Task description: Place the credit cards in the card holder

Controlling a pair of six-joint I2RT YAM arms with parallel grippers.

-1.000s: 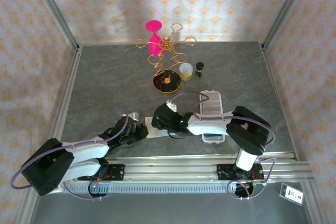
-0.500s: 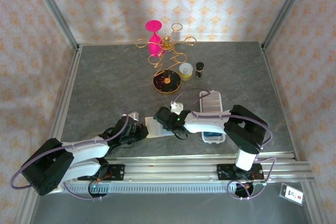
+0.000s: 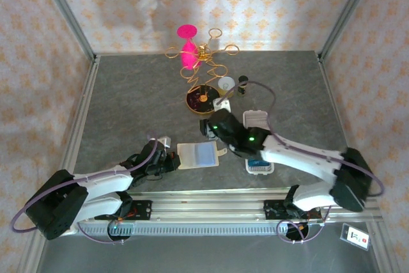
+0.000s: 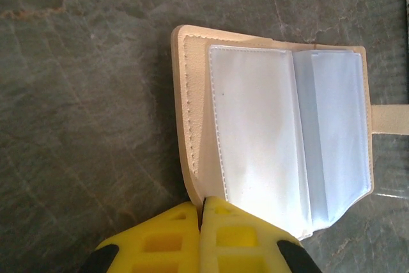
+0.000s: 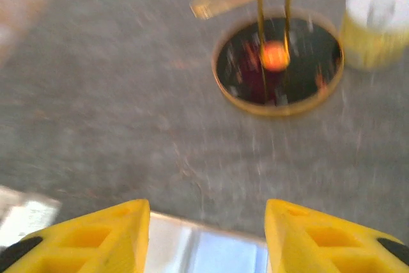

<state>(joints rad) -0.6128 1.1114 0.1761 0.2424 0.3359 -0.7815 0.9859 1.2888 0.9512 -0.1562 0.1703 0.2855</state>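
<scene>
The cream-beige card holder (image 3: 198, 156) lies open on the table, clear sleeves up, its snap tab (image 4: 390, 119) pointing right. The stack of empty sleeves on its right side looks pale blue. My left gripper (image 4: 203, 208) is shut on the card holder's (image 4: 192, 119) near-left edge; in the top view the left gripper (image 3: 168, 162) sits at the holder's left side. My right gripper (image 3: 206, 127) hovers open and empty behind the holder, and the sleeve's (image 5: 223, 254) edge lies below its yellow fingers (image 5: 96, 238). Blue cards (image 3: 259, 163) rest at the near end of the white tray.
The long white ridged tray (image 3: 258, 119) lies right of the holder under the right arm. Behind stand a gold wire stand with a dark round base (image 3: 202, 100) (image 5: 278, 62), a pink glass (image 3: 187, 43), a small yellow-white cup (image 3: 225, 84) (image 5: 377, 20) and a dark little bottle (image 3: 243, 82).
The right gripper has lifted off the card holder and swung back and to the right, uncovering the open holder with no card in it. The left gripper still grips the holder's edge.
</scene>
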